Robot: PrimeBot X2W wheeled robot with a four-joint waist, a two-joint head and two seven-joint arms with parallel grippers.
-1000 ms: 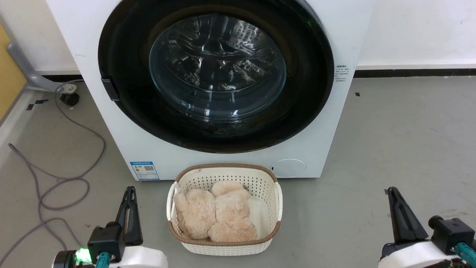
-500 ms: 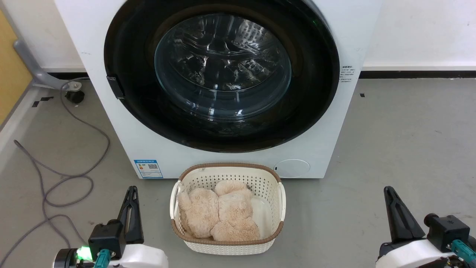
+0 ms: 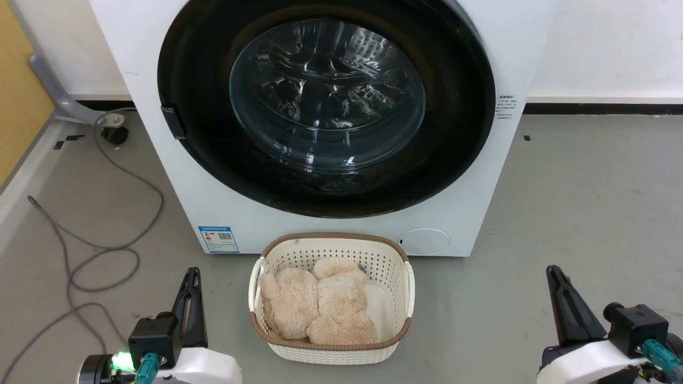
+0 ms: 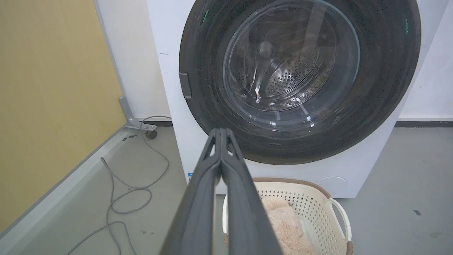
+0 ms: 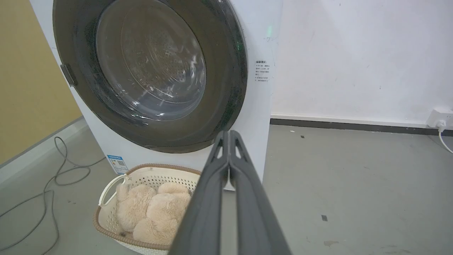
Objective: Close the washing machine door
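Note:
The white washing machine [image 3: 224, 224] stands straight ahead on the floor. Its door [image 3: 326, 96], a glossy black disc with a clear glass bowl, stands slightly ajar from the machine's front, latch tab at its left edge. My left gripper [image 3: 192, 273] is at the lower left, shut and holding nothing, well short of the machine. My right gripper [image 3: 552, 269] is at the lower right, also shut and holding nothing. In the left wrist view the shut fingers [image 4: 221, 131] point at the door's [image 4: 293, 71] lower rim. In the right wrist view the shut fingers [image 5: 229, 133] point at the machine's [image 5: 258, 99] lower right corner, beside the door [image 5: 148, 67].
A cream perforated basket [image 3: 331, 238] holding a beige plush toy [image 3: 320, 306] sits on the floor directly before the machine, between my grippers. A grey cable [image 3: 106, 250] loops on the floor at left, near a yellow panel [image 3: 16, 80]. A wall socket [image 5: 439, 118] is at far right.
The whole head picture has slid a little to the right, so the camera has moved. Both grippers stay shut and low, and the door has not moved against the machine.

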